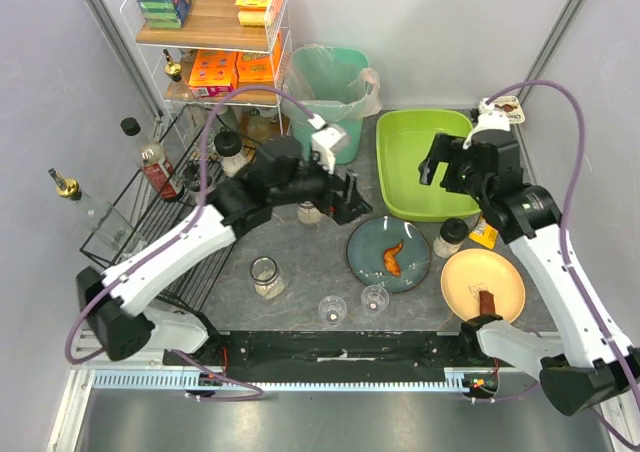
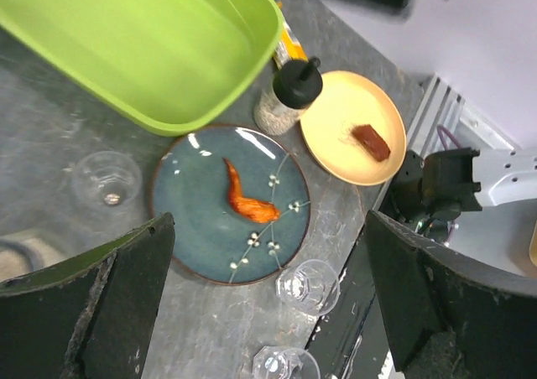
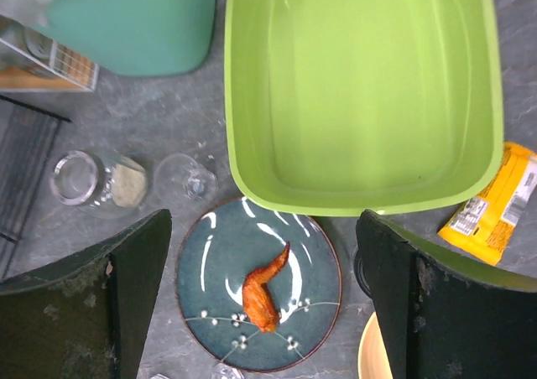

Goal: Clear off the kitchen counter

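Note:
The dark-grey kitchen counter (image 1: pixel 300 262) carries a blue plate (image 1: pixel 372 242) with an orange chicken wing (image 1: pixel 394 258), and a yellow plate (image 1: pixel 500 272) with a brown piece (image 1: pixel 486 301). My left gripper (image 1: pixel 350 200) hangs open and empty above the counter, left of the blue plate; in its wrist view its gripper (image 2: pixel 267 253) frames the plate (image 2: pixel 193 186) and wing (image 2: pixel 247 201). My right gripper (image 1: pixel 440 167) hangs open and empty over the lime-green tub (image 1: pixel 425 162); in its wrist view the gripper (image 3: pixel 262 253) stands high above the wing (image 3: pixel 263 293).
A black-capped shaker (image 1: pixel 450 237) and a yellow snack packet (image 1: pixel 483 234) lie by the tub. A glass jar (image 1: pixel 266 277) and two small glasses (image 1: pixel 332 310) (image 1: pixel 374 298) stand near the front edge. A teal bin (image 1: pixel 330 82), a black wire rack (image 1: pixel 160 212) and bottles are at the back left.

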Motion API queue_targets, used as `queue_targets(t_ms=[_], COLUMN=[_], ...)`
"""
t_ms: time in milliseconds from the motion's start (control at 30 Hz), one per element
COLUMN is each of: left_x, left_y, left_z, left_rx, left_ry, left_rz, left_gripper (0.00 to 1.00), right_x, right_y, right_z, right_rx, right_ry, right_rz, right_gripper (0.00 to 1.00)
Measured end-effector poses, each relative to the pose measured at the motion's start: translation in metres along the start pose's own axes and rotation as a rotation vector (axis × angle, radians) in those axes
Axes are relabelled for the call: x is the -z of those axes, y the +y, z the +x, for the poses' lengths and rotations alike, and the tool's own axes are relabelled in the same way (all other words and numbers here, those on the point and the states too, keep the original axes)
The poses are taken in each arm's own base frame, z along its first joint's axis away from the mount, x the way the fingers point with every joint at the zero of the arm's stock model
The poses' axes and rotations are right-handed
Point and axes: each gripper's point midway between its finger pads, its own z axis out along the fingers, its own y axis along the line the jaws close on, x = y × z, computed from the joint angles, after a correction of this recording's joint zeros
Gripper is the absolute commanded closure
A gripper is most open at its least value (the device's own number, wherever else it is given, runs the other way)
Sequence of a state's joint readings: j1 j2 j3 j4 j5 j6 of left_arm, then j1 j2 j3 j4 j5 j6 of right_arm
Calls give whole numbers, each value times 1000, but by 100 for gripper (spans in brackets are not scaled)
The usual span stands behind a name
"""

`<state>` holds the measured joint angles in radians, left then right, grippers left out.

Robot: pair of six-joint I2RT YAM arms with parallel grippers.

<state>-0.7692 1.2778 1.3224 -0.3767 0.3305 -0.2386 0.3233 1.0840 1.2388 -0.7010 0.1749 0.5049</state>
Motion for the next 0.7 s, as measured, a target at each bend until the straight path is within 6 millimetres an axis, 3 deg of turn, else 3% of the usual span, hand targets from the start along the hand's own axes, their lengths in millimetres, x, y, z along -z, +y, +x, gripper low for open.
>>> queue_targets(t_ms=[233,533,700], left_x=[-79,-171,-218], left_y=[-23,-55,-76], left_z=[54,94,108], left_rx=[-20,-152,-241], left_ry=[133,174,162], left_rz=[80,193,242], left_gripper=[1,1,2], right_x=[67,135,152], right_y=[9,6,5], right_z=[-70,-99,-106], right_rx=[-40,-63,-51], right_ry=[-221,-418,-471], right_rz=[-51,-125,-141], right_gripper=[2,2,2])
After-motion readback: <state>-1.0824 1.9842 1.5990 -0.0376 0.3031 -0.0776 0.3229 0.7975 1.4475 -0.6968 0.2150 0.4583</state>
